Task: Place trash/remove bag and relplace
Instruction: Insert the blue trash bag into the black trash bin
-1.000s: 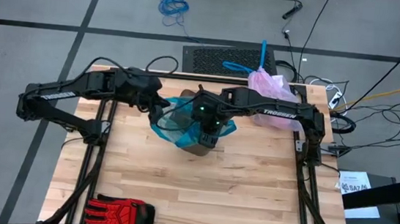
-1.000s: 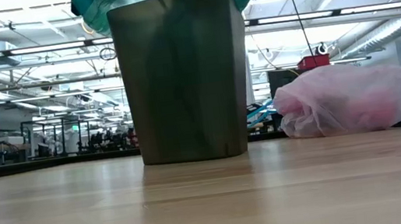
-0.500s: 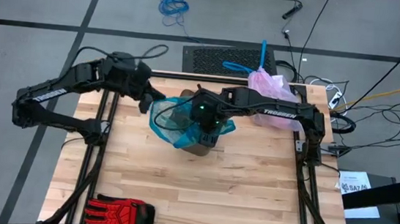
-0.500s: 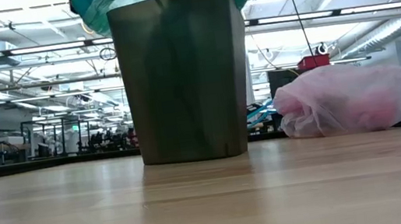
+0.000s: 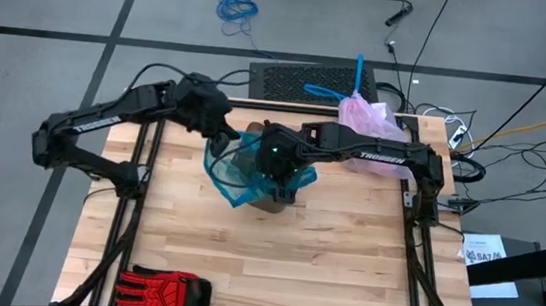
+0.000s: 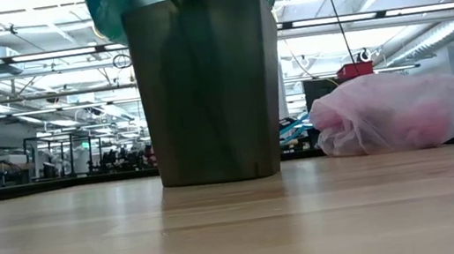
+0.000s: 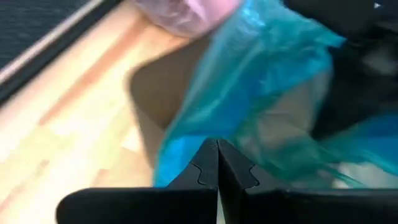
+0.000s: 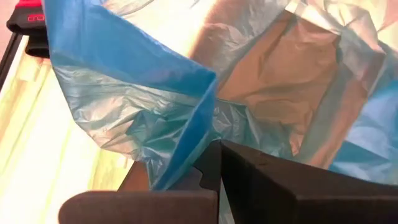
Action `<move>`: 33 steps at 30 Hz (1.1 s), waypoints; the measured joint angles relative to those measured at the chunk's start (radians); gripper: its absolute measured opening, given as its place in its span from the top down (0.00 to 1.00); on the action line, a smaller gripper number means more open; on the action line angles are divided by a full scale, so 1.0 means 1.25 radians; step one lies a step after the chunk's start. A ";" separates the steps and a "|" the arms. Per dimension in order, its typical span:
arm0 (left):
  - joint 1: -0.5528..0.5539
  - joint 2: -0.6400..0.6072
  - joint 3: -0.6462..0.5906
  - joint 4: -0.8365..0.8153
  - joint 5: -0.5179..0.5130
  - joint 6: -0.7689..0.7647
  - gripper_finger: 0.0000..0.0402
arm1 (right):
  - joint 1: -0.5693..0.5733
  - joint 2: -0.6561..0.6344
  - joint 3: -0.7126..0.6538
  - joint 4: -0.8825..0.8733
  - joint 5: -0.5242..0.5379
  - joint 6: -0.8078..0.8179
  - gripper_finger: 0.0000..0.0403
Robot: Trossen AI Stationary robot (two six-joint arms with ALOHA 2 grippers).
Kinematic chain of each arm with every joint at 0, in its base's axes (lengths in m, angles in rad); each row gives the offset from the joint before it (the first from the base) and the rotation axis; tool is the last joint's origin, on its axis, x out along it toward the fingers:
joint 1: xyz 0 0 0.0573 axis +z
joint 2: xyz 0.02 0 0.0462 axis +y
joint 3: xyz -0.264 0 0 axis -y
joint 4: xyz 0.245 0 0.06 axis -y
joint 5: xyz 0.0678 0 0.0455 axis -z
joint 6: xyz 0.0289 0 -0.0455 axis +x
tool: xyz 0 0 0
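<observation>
Clearly the replacing step is in hand: the right (image 5: pixel 273 176) gripper is closed on the teal bag (image 5: pixel 241 175) over the bin (image 6: pixel 207 90). Next, the rim needs spreading (the pink bag (image 5: pixel 369 117) lies near the table's far edge).

Bin (image 5: pixel 272 188) at bench (image 5: pixel 342 270) middle, toward the back, with liner (image 5: pixel 236 175) draped over its rim. Bag (image 5: pixel 369 117) at the back right corner, right of bin. Glove (image 5: pixel 164 289) at the front left edge. Mat (image 5: pixel 300 78) on floor behind bench.
</observation>
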 joint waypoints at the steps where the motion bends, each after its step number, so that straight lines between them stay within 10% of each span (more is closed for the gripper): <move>1: 0.010 0.005 0.000 0.001 -0.005 0.010 1.00 | 0.002 0.000 0.000 0.001 0.000 -0.006 1.00; 33: 0.206 0.222 0.001 0.152 0.155 0.139 1.00 | 0.044 0.000 0.000 0.001 -0.001 -0.031 1.00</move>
